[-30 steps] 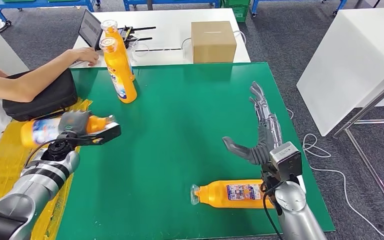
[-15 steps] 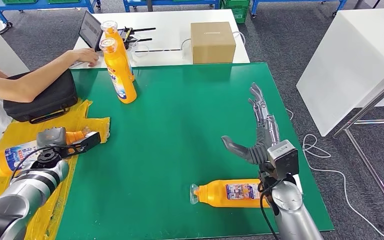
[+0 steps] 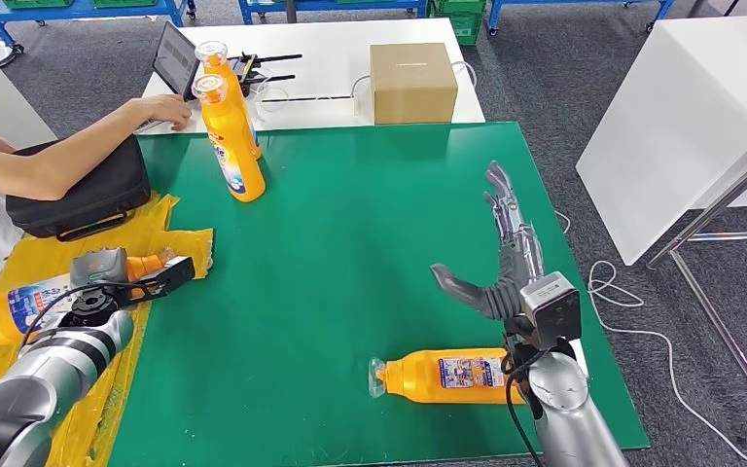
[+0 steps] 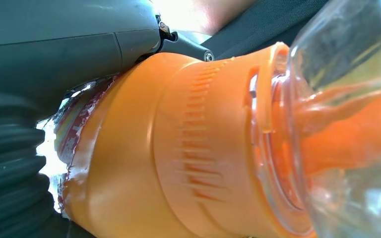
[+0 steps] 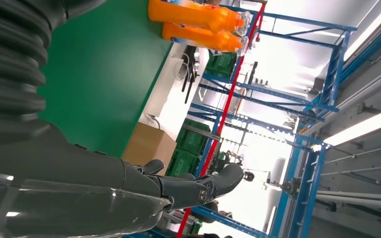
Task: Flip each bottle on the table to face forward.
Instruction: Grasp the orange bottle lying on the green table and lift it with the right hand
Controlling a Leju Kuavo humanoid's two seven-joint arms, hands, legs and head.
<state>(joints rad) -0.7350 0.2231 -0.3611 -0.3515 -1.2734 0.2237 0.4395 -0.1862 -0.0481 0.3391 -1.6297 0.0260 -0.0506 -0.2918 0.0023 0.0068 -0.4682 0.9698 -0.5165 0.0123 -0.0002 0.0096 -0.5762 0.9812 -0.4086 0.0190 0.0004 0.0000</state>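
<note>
At the left edge of the green table (image 3: 350, 195), over a crumpled yellow sheet (image 3: 0, 341): left hand (image 3: 107, 268) clamped round an orange bottle (image 3: 34, 304), held on its side, base pointing outward off the table, clear cap (image 3: 160, 261) toward the mat. Close wrist view confirms the grasp, with ribbed orange collar and clear cap right beside the thumb; label partly seen, facing up, now held still, lowered toward the sheet. Whether the bottle rests on the sheet or hangs just above it: cannot tell. Near edge of the mat, right side: second bottle (image 3: 447, 377) lying flat, cap pointing left, label up, untouched, just in front of the right forearm. Right hand (image 3: 506, 258) released, fingers straight and spread, thumb out to the side, raised above bare mat beyond that bottle and holding nothing; likely parked clear and waiting its turn. Far left corner: two upright bottles (image 3: 229, 122) standing touching, labels toward the robot, apparently already done and grouped out of the way. Beyond them, a person's arm (image 3: 68, 156) lying across a black bag (image 3: 88, 195), hand at a laptop (image 3: 175, 56) on the white table (image 3: 321, 78); cardboard box (image 3: 413, 80) there too. Judged about halfway: two standing, one in hand, one still lying.
</note>
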